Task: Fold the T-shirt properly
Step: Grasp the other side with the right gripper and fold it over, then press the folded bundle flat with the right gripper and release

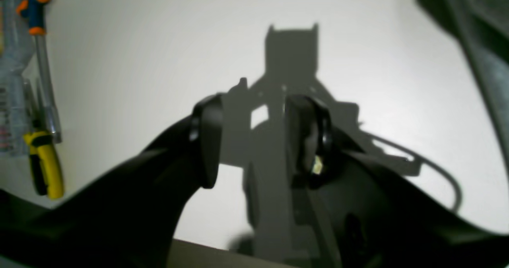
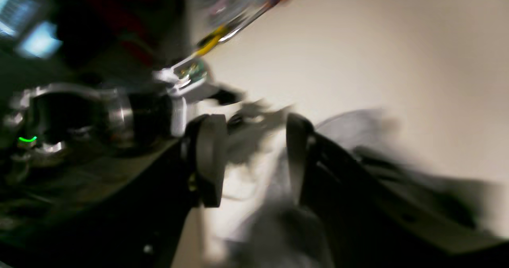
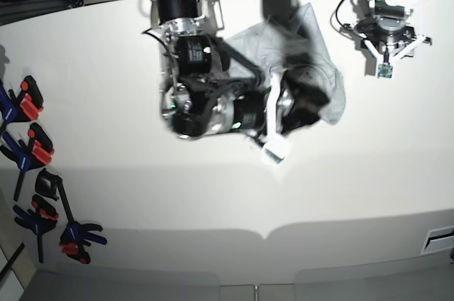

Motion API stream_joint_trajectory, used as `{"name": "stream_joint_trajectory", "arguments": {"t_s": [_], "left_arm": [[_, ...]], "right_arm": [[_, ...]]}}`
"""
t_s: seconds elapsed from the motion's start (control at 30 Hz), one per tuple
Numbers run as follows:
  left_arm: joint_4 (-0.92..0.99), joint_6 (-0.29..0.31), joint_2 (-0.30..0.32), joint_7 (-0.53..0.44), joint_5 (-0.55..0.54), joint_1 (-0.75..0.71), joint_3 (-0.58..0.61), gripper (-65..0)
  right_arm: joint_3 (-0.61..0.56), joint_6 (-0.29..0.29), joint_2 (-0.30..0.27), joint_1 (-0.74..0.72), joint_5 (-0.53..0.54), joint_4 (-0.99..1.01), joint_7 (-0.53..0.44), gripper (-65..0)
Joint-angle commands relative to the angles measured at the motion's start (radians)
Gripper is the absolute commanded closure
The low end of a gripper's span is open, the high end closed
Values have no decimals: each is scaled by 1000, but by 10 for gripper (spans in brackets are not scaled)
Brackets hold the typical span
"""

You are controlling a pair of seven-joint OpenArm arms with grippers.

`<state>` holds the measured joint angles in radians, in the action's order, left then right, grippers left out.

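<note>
The T-shirt point(image 3: 323, 77) lies crumpled on the white counter point(image 3: 106, 102) near its far edge, right of the middle in the base view, one lobe reaching toward the far edge and the rest bunched beneath the right arm point(image 3: 213, 102), which covers its left part. That arm stretches from the far edge across the counter, and its right end effector point(image 3: 308, 106) sits over the cloth. In the right wrist view the right end effector point(image 2: 254, 160) shows its 2 dark pads point(image 2: 210, 160) standing apart with a clear gap, blurred grey fabric below and between them; whether the pads touch the cloth cannot be told through the blur. The left end effector point(image 3: 386, 49) hangs over bare counter near the far right corner, apart from the T-shirt. In the left wrist view the left end effector point(image 1: 254, 140) is spread, its pads separated with nothing between them, and its shadow falls on the bare white surface; a dark fold of the T-shirt point(image 1: 477, 29) shows at the upper right corner. Along the counter's left edge lie several clamps point(image 3: 32, 152) with blue handles and red-orange parts, and a yellow-handled tool point(image 1: 45, 164) lies at the left of the left wrist view.
</note>
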<state>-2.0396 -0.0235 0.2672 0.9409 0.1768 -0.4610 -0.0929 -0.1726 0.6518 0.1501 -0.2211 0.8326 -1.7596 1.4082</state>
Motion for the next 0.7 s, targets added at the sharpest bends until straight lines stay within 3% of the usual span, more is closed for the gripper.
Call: {"name": "stream_joint_trajectory", "arguments": {"t_s": [0.0, 0.07, 0.13, 0.37, 0.67], "left_arm": [[-15, -11, 17, -18, 6, 1, -3, -239], [-15, -11, 24, -17, 6, 1, -4, -239], [-15, -11, 30, -10, 6, 1, -3, -239], [-15, -11, 32, -12, 5, 1, -3, -239], [-15, -11, 32, -19, 5, 1, -3, -239]], "right_arm": [[22, -14, 7, -11, -53, -61, -12, -236], [65, -77, 7, 14, -232, -129, -12, -236], [97, -141, 7, 56, -345, -148, -12, -235], [76, -159, 7, 177, -369, -148, -12, -236], [-130, -202, 7, 188, -584, -148, -53, -235]]}}
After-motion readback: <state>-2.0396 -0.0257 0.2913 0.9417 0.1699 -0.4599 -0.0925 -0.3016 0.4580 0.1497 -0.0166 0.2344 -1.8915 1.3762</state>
